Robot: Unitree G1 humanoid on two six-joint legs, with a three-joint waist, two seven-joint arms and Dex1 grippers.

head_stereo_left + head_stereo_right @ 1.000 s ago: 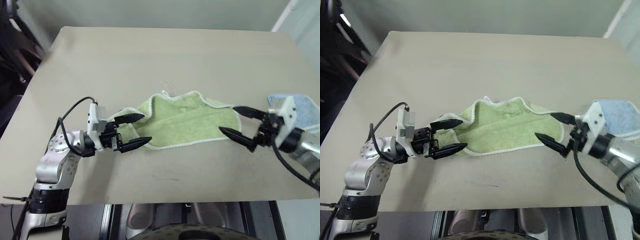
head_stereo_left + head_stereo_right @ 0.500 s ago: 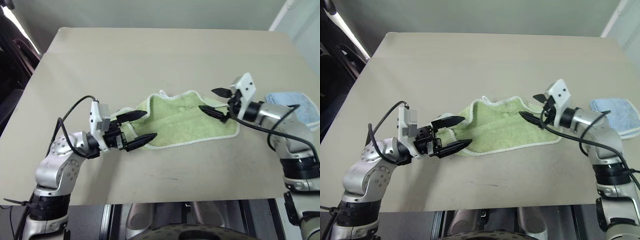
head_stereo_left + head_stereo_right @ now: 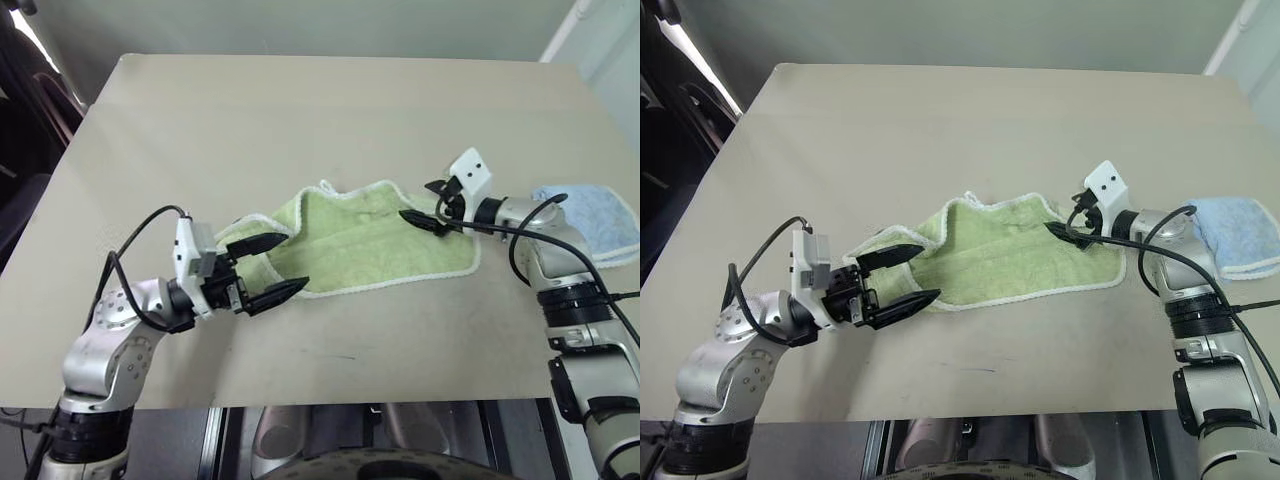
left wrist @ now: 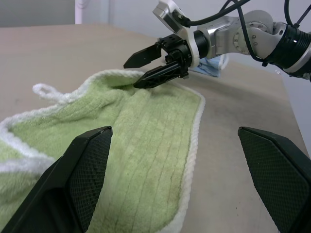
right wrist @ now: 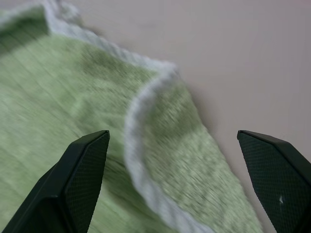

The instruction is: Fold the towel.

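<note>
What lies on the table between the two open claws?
The light green terry-cloth towel spans the stretch between the left claw and the right claw, seen in both eye views.

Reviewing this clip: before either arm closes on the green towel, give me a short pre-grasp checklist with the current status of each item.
1. Left gripper jaws open at the towel's left end: ok.
2. Right gripper jaws open over the far right corner: ok.
3. Fabric already between either pair of jaws: cannot tell.
4. Towel lying flat: not ok, its far edge is rumpled and partly doubled over.
5. Blue cloth apart from the towel: ok.
6. Bare table beyond the towel for the fold: ok.
</note>
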